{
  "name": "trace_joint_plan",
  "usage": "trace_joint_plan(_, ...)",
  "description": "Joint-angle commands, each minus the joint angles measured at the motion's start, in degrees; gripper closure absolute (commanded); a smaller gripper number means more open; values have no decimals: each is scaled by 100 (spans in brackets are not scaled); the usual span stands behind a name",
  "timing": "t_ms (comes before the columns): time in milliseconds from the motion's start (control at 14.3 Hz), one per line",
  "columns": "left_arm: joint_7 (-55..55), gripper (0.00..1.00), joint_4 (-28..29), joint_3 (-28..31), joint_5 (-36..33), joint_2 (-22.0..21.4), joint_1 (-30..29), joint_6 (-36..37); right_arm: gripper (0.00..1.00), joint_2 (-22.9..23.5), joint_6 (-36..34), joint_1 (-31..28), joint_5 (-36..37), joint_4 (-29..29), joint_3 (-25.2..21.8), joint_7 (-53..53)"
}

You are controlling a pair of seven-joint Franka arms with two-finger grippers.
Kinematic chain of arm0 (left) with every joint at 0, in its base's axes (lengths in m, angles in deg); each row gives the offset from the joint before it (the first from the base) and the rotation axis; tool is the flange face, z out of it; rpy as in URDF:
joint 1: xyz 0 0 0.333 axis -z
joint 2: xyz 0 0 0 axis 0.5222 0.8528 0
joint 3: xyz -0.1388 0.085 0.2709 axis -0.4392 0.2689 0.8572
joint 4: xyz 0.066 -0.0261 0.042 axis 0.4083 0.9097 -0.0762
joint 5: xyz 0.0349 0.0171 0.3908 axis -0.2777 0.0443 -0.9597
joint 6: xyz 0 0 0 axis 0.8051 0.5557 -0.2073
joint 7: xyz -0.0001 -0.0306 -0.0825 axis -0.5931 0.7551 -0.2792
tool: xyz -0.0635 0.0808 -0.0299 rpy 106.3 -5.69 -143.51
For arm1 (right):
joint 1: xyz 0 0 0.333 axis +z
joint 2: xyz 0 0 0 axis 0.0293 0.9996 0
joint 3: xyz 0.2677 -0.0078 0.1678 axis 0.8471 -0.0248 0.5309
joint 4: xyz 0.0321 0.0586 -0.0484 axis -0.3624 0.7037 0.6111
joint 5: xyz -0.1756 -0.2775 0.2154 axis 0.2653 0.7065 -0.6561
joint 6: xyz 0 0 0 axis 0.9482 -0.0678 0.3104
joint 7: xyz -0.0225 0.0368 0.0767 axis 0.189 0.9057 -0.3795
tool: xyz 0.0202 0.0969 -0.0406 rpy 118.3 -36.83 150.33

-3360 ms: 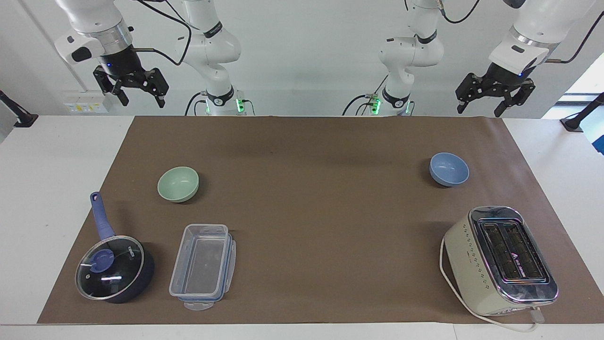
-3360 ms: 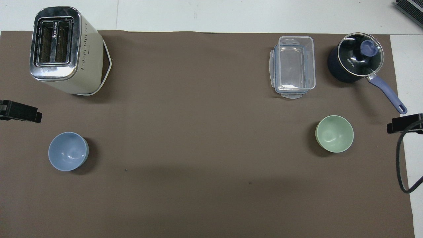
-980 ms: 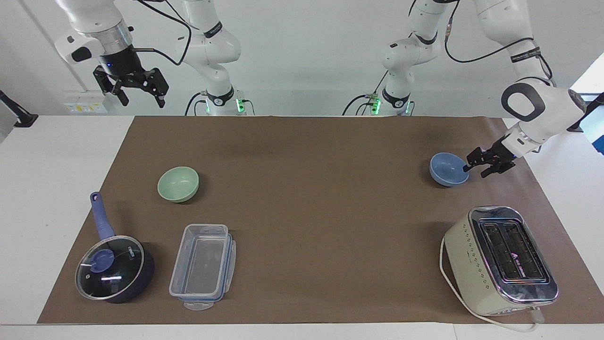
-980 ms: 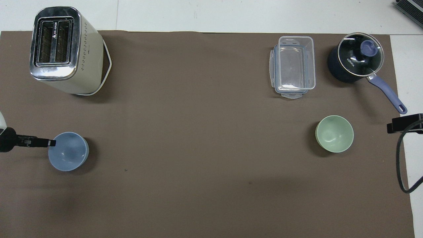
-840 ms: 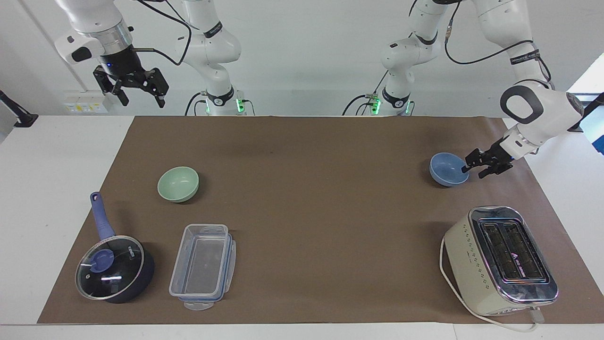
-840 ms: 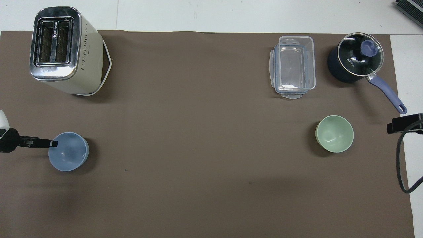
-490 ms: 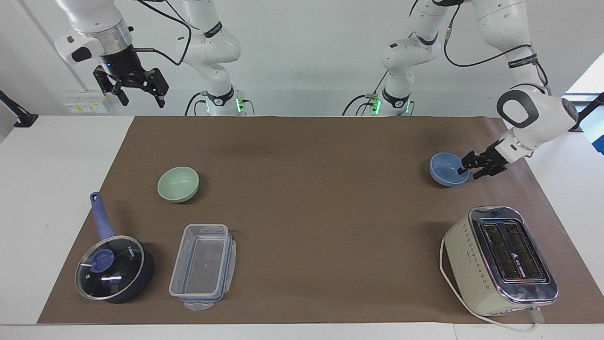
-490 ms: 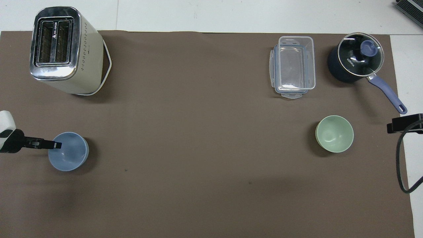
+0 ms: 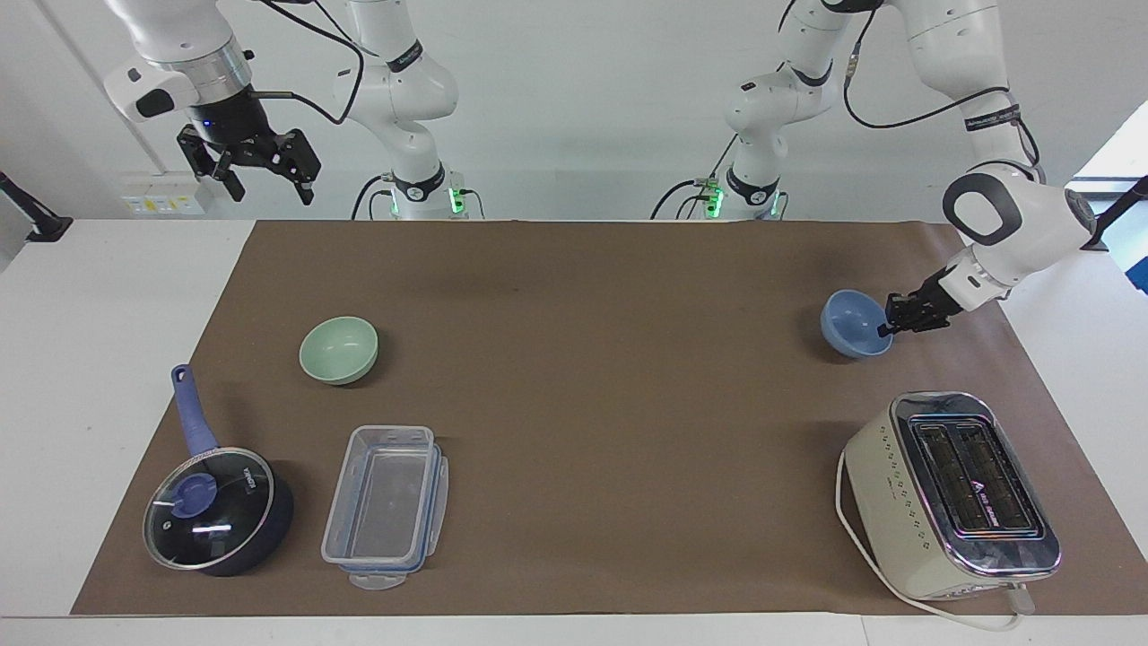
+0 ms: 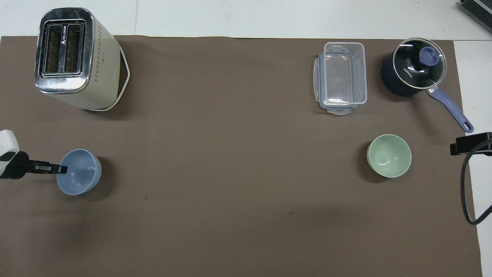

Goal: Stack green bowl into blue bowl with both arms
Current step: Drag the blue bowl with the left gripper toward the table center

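Barely begun — the left gripper (image 9: 883, 328) is clenched on the blue bowl's (image 9: 852, 325) rim near the toaster (image 9: 951, 493), while the green bowl (image 9: 339, 349) sits untouched well apart from the toaster and the right gripper (image 9: 260, 175) waits released, up in the air.

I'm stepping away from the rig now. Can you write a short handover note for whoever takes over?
Left gripper: shut on the rim of the blue bowl, which is tilted, at the left arm's end of the mat.
Right gripper: open, waiting up in the air near its own base.
Green bowl: untouched on the mat at the right arm's end.
Done: blue bowl gripped.
Left: pick up the green bowl and stack it into the blue one.
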Motion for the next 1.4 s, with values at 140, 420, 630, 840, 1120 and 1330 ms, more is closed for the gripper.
trace_joint_plan(140,178,100,31,-8,123,-216,-6,5,0,-60,-52,-55,-20,23,42,-92)
trace_joint_plan(420,108,100,66,-8,123,-550,195,-3,0,-60,-52,-55,-20,14,42,-92)
trace_joint_plan(630,-163,100,188,-8,80,-910,494,-3,0,-60,-52,-55,-20,23,42,-74)
trace_joint_plan(840,-1075,100,189,-17,-35,-1043,1213,-91,0,-68,-27,-99,-11,32,42,-66)
trace_joint_plan(1120,-3446,100,189,-25,-807,-956,2566,-556,0,-77,-26,-64,-28,49,42,-92)
trace_joint_plan(1330,-4679,100,198,-25,-852,-868,3349,-829,0,-77,-26,-73,-28,49,42,-92)
